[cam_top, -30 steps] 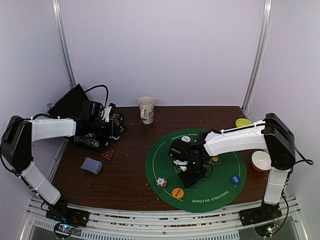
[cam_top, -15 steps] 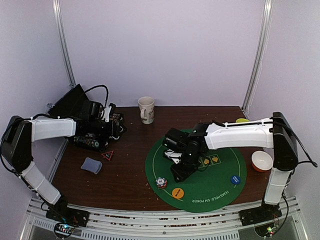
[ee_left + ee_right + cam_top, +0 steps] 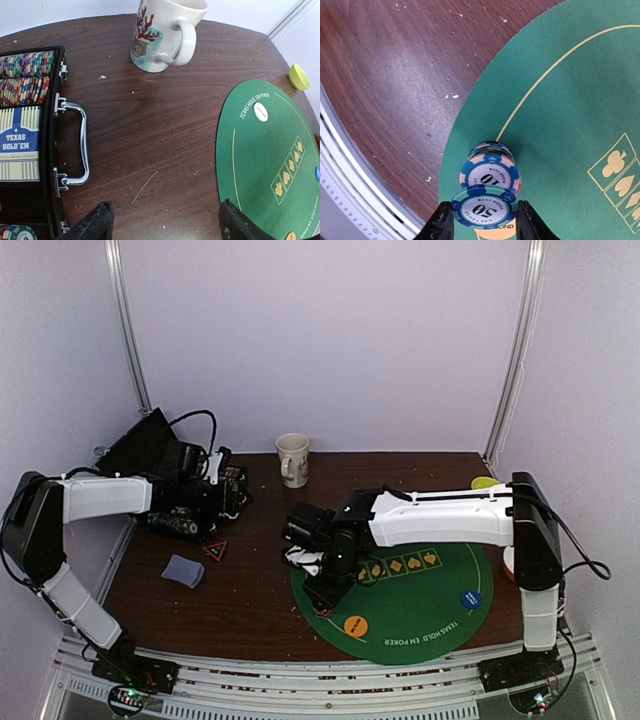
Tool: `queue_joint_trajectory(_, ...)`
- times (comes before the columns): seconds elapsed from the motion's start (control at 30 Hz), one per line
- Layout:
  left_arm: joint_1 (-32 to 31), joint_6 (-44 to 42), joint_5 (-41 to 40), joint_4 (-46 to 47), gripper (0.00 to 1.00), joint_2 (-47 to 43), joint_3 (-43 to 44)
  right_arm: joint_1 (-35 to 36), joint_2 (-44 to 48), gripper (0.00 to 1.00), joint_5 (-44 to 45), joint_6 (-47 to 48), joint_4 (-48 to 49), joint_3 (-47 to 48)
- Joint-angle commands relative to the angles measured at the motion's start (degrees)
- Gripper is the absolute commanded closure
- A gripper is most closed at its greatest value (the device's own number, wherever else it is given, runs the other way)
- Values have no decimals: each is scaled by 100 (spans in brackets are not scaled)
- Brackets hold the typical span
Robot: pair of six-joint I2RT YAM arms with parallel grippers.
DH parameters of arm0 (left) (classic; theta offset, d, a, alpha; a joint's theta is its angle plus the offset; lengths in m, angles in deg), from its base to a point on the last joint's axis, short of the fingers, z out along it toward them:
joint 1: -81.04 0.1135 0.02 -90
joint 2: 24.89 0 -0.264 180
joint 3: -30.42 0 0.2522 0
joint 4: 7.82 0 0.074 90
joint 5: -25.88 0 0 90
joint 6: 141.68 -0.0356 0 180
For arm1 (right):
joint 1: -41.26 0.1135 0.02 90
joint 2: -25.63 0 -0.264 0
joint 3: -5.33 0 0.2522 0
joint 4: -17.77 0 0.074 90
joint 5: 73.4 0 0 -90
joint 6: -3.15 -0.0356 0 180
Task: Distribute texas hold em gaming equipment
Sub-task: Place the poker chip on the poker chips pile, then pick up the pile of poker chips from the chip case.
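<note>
Poker chip (image 3: 484,207) marked "50 LAS VEGAS" is clamped in right tool (image 3: 484,214); left tool (image 3: 165,210) gapes wide, empty; mat (image 3: 265,150) reads "TEXAS HOLD EM POKER".

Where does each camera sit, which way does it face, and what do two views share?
Top external: high behind the bases, looking down at the table; left arm and right arm show.
Left wrist: above the open chip case, facing the mug and green mat; left gripper open at bottom.
Right wrist: looking down on the mat's edge; right gripper holds a 50 chip by a chip stack.
Shared: the green mat, in all three.
</note>
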Motion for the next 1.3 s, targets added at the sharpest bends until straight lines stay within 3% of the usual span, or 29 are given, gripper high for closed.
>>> queue_joint_trajectory(0.0, -14, -102, 16, 110, 25, -136, 12, 23, -140, 66, 361, 180, -343, 207)
queue_joint_trajectory(0.27, -10, -106, -36, 117, 25, -162, -19, 28, -394, 64, 356, 201, -298, 411)
queue_joint_trajectory(0.43, -14, -119, -48, 135, 25, -158, -15, 35, -425, 57, 357, 214, -302, 371)
queue_joint_trajectory(0.63, -13, -135, -44, 126, 25, -170, -24, 48, -412, 40, 207, 231, -197, 353)
queue_joint_trajectory(0.83, -12, -164, -115, 92, 25, -236, -29, 46, -315, 34, 553, 230, -246, 497)
queue_joint_trajectory(1.0, -12, -331, -241, -198, 24, -295, 184, 44, 590, 27, 1045, 369, 341, 334)
queue_joint_trajectory(1.13, 120, -714, -486, -1082, 19, -292, 929, -30, 1763, 24, 1586, 678, 1466, -723)
queue_joint_trajectory(1.27, 403, -1139, -872, -2350, 19, -200, 1676, -447, 2558, 22, 1514, 849, 2031, -1515)
